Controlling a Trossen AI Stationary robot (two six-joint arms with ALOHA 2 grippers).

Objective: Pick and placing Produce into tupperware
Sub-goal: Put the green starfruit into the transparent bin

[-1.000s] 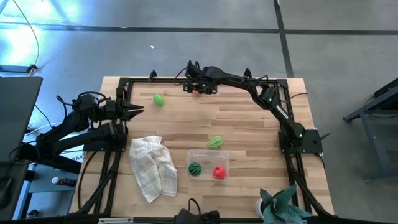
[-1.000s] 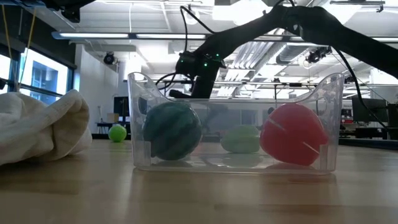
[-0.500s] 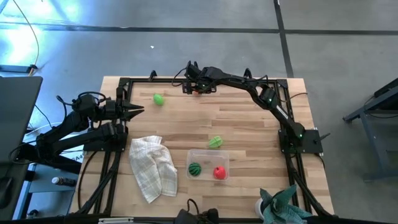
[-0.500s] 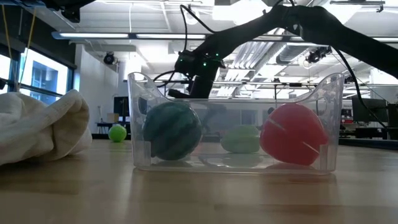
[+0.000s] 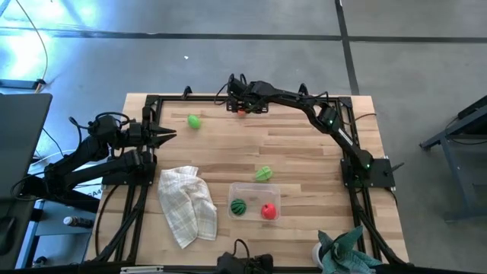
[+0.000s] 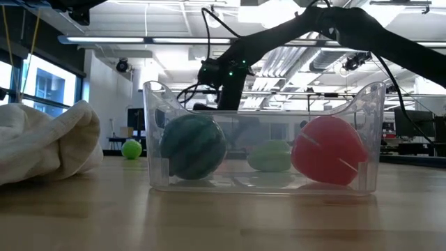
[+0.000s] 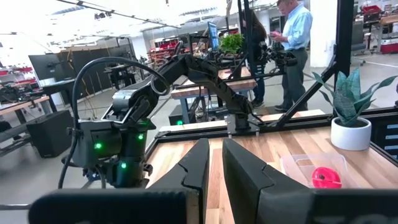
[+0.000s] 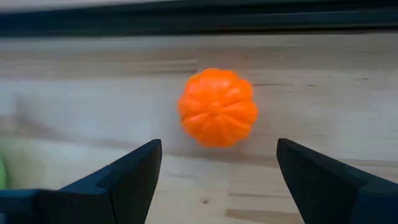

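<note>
The orange pumpkin-like toy (image 8: pixel 217 107) sits on the wood close to the table's far edge (image 5: pixel 242 111). My right gripper (image 8: pixel 219 149) hovers over it, open, pointing down; its fingers stand wide on either side and touch nothing. The clear tupperware (image 5: pixel 254 192) stands near the near edge and holds a dark-green striped ball (image 5: pixel 238 206) and a red piece (image 5: pixel 268 211). A light-green leafy piece (image 5: pixel 264 173) lies just beyond the container. A bright green ball (image 5: pixel 195 121) lies far left. My left gripper (image 5: pixel 166 135) waits shut at the left edge.
A crumpled white checked cloth (image 5: pixel 186 204) lies left of the tupperware. A teal spiky plant in a white pot (image 5: pixel 342 251) stands at the near right corner. A black frame rail (image 5: pixel 304 97) runs along the far edge, just behind the orange toy. People stand beyond the table.
My right gripper has shifted slightly toward the table's right above the orange toy and remains open. The produce and the container have stayed in place.
</note>
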